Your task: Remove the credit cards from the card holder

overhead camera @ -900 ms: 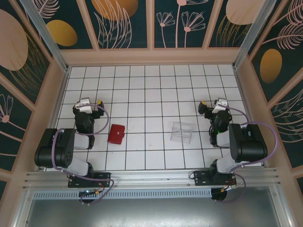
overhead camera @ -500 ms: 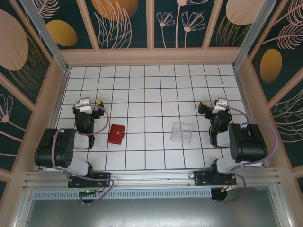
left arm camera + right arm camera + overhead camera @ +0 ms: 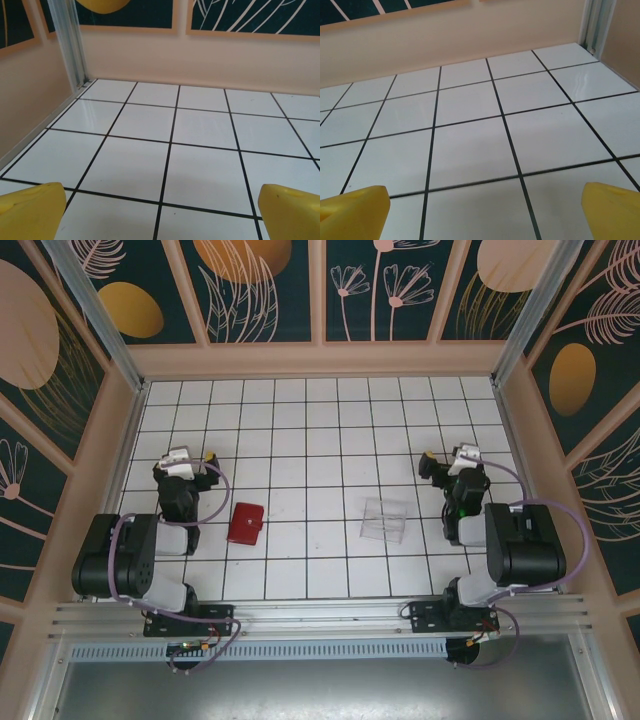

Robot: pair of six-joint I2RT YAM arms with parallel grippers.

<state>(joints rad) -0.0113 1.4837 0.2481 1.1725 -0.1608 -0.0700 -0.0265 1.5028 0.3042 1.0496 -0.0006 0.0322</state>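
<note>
A clear plastic box (image 3: 383, 519) sits on the tiled table (image 3: 300, 430), with tiles showing through it. The red card holder (image 3: 245, 523) lies folded shut, left of the box and well apart from it. The left gripper (image 3: 161, 212) and right gripper (image 3: 485, 212) both stand wide open above the tiles.

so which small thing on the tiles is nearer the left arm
The small red folding wallet, close beside the left arm; the transparent plastic box lies over by the right arm.

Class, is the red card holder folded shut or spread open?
Folded shut: the card holder lies as one compact red block, cover outward.
</note>
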